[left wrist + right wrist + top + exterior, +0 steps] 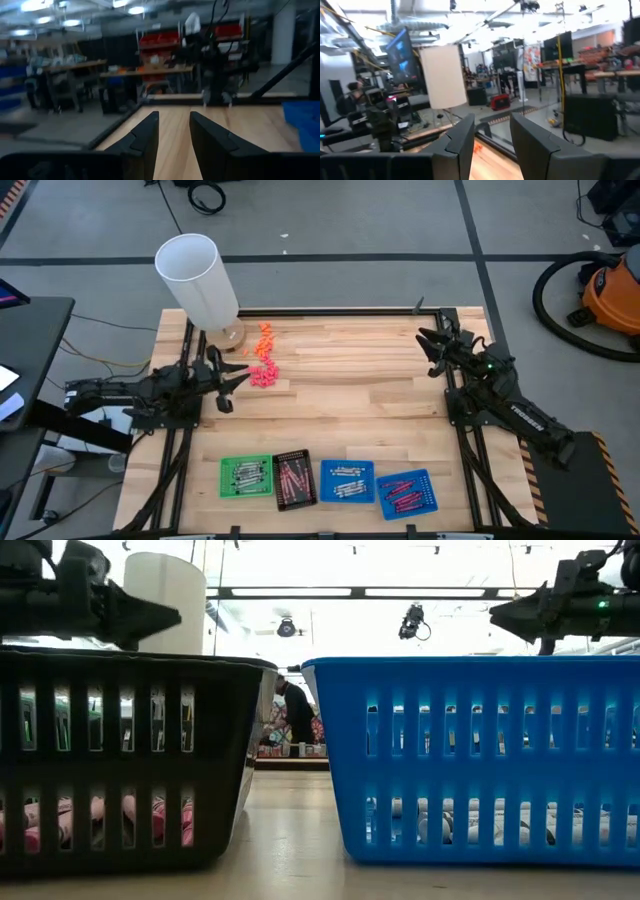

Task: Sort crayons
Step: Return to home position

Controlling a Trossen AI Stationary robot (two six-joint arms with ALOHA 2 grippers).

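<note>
The crayons lie in four small trays along the table's near edge. Grey-silver ones are in the green tray (246,477) and a blue tray (347,481). Magenta-red ones are in the black tray (294,478) and the rightmost blue tray (407,493). The low view shows the black tray (120,760) and a blue tray (480,750) close up, with crayons behind their slots. My left gripper (236,378) is open and empty above the table's left side, next to the pink lumps. My right gripper (428,346) is open and empty above the far right.
A tall white cylinder (198,280) stands at the far left corner. Tiny orange and bright pink lumps (263,358) lie beside it on the wood. The middle of the wooden table (350,400) is bare. An orange vacuum (610,295) stands on the floor beyond the table.
</note>
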